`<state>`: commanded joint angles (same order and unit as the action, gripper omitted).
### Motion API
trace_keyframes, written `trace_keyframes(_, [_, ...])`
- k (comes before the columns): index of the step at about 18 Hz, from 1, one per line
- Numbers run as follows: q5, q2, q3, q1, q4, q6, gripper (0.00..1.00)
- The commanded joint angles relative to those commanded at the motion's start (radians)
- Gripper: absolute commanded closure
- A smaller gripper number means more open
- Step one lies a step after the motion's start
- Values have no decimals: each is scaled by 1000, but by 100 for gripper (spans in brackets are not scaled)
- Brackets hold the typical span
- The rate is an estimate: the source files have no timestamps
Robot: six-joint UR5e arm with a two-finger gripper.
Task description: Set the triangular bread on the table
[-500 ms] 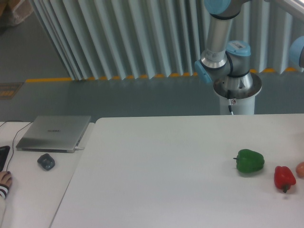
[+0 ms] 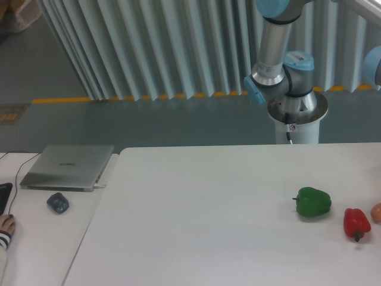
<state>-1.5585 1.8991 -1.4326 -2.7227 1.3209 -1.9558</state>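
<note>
The wide white table [image 2: 196, 214] fills the lower right of the camera view. The triangular bread is out of view. Only the arm's base and lower links [image 2: 286, 77] show behind the table's far edge; the arm runs out of the frame at the top right. The gripper itself is out of the frame.
A green pepper [image 2: 313, 202] and a red pepper [image 2: 356, 223] lie on the table at the right, with a pale orange-pink round thing [image 2: 377, 212] at the frame edge. On the narrower desk at left lie a silver laptop [image 2: 67, 167], a dark mouse [image 2: 58, 202] and a person's hand [image 2: 6, 225].
</note>
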Motion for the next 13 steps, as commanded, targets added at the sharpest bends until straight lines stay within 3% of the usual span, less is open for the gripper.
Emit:
trace_keyframes(4, [-2,-21,-58,-11,-74,20,0])
trace_keyframes(13, [-3,-38,-65,-89,-72,38,0])
